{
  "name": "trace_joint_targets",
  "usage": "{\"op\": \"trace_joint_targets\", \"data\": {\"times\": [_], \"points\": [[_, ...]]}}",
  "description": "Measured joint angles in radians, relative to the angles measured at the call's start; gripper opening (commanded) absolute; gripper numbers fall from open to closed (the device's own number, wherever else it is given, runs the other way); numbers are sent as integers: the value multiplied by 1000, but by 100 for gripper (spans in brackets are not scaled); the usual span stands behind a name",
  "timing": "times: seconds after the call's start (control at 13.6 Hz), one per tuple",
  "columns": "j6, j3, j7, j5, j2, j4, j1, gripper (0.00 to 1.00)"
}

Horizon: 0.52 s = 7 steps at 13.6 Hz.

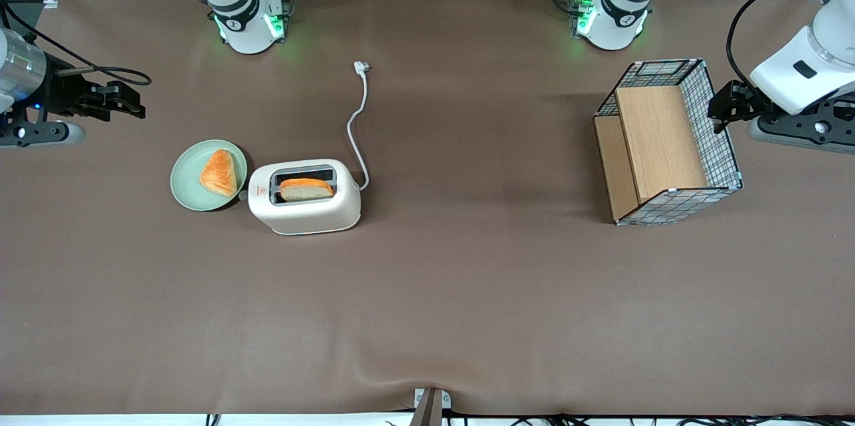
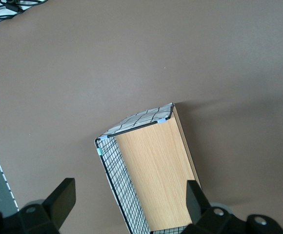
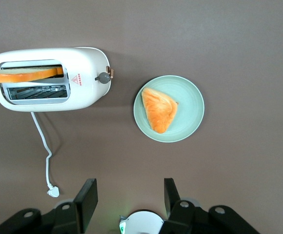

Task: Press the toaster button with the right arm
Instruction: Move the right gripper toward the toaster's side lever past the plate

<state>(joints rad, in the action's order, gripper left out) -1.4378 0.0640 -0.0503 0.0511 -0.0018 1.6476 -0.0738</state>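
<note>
The cream-white toaster point(image 1: 304, 197) stands on the brown table with a bread slice point(image 1: 306, 189) in one slot. Its small dark grey button point(image 1: 243, 195) sticks out of the narrow end by the red mark, facing the green plate point(image 1: 208, 175). The right arm's gripper point(image 1: 129, 100) hangs open and empty above the table at the working arm's end, well apart from the toaster and farther from the front camera than the plate. The right wrist view shows the toaster point(image 3: 49, 78), the button point(image 3: 104, 77), the plate point(image 3: 190, 122) and the open gripper point(image 3: 130, 187).
A pastry point(image 1: 219, 172) lies on the plate, which nearly touches the toaster's button end. The white cord and plug point(image 1: 361, 67) trail from the toaster toward the arm bases point(image 1: 250, 22). A wire basket with a wooden shelf point(image 1: 668, 142) stands toward the parked arm's end.
</note>
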Motion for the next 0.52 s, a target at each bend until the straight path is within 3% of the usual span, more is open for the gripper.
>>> {"op": "trace_joint_targets", "data": {"times": [0.29,0.52], "points": [[-31,38,2,93,2,46,1,64],[-69,47,2,108,5,83,0,64]]}}
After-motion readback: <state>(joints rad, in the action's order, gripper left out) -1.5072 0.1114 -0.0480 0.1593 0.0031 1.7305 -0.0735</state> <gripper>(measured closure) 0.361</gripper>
